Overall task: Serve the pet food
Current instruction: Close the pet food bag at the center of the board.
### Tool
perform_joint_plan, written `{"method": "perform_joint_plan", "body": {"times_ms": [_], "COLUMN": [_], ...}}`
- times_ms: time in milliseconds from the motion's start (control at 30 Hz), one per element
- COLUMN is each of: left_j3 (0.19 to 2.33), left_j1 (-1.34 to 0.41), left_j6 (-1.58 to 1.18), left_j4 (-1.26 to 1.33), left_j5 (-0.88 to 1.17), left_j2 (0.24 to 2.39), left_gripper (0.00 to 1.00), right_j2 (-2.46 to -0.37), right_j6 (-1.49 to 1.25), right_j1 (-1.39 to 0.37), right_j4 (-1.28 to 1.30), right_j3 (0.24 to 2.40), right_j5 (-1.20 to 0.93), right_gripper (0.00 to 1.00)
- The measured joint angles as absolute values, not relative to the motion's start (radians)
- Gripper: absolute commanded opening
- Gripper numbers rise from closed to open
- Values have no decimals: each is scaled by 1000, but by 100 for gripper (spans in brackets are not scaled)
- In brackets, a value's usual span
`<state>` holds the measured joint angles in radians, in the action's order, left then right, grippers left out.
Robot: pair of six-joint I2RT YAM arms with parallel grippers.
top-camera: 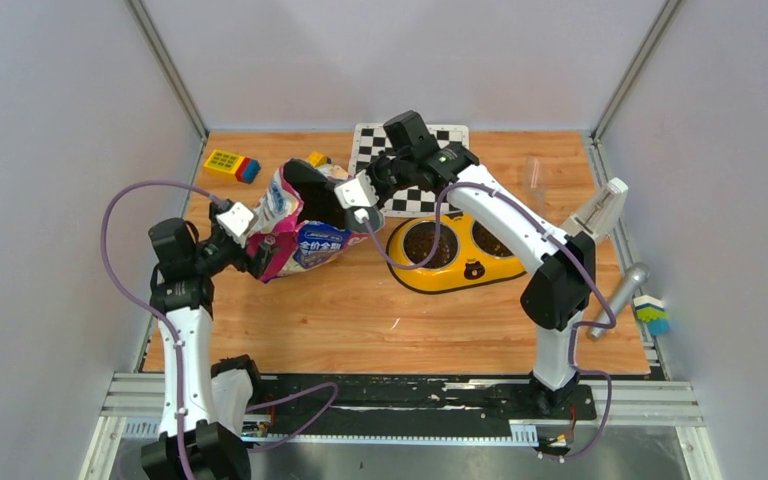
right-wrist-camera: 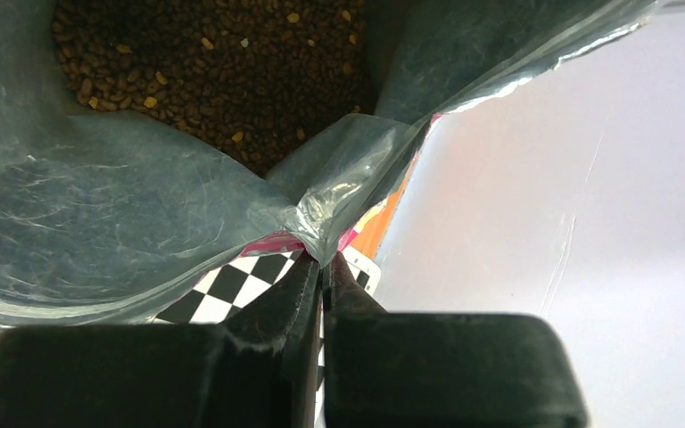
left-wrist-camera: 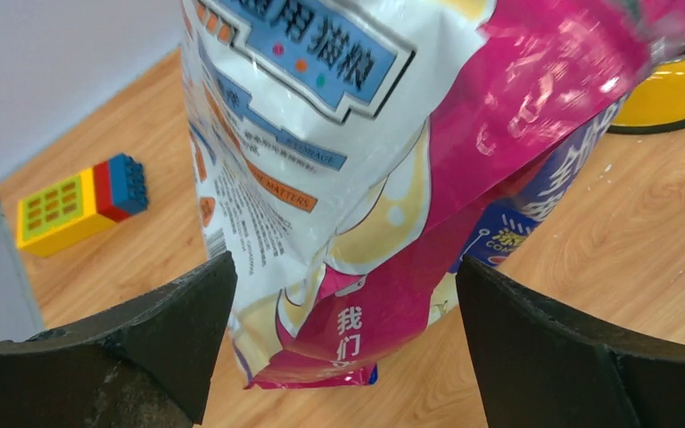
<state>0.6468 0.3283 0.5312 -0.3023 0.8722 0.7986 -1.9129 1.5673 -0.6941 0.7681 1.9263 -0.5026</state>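
The glossy pink-blue cat food bag (top-camera: 300,225) stands tilted at the middle left of the table, mouth open toward the right. My right gripper (top-camera: 363,205) is shut on the bag's top rim, which the right wrist view shows pinched between the fingers (right-wrist-camera: 325,260). Dark brown kibble (right-wrist-camera: 214,71) lies inside the bag. My left gripper (top-camera: 248,240) is open at the bag's lower end. In the left wrist view (left-wrist-camera: 346,267) its fingers straddle the bag's bottom corner (left-wrist-camera: 339,348) without touching it. The yellow double bowl (top-camera: 430,280) sits right of the bag, with kibble (top-camera: 430,243) in its cups.
A yellow, red and blue toy block (top-camera: 232,165) lies at the back left, also in the left wrist view (left-wrist-camera: 80,205). A checkerboard (top-camera: 415,165) lies at the back. A silver tool (top-camera: 620,295) and a white object (top-camera: 600,208) lie at the right edge.
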Motion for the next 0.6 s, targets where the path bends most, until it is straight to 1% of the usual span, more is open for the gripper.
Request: {"method": "perform_joint_plan", "body": {"times_ms": [100,167,267,333,467,600], "left_j3": [741,804,878,922,991,1011], "left_j1": [329,329,329,329,326,291], "left_j6": [603,657,712,732,738,699], "left_j4": [-422,-497,-596,-651,-705,-696], "left_j5": [892,913,952,983,1036,1037], "left_j2": [788,782,773,772,778,789], "left_gripper": [99,95,84,82,79,79], "right_j2": [-1929,-1940,-1958,-1974,-1999,-2009], "right_j6": [1523,1491,1432,1388,1310,1258], "right_j1": [-687,-680,-674,-672,-670,-670], "right_j4": [763,761,760,759,757,755], "right_j3": [1951,1968,1995,2020,2062,2078], "right_j5": [-507,-514,-526,-531,-533,-533], "right_gripper": [0,0,0,0,0,0]}}
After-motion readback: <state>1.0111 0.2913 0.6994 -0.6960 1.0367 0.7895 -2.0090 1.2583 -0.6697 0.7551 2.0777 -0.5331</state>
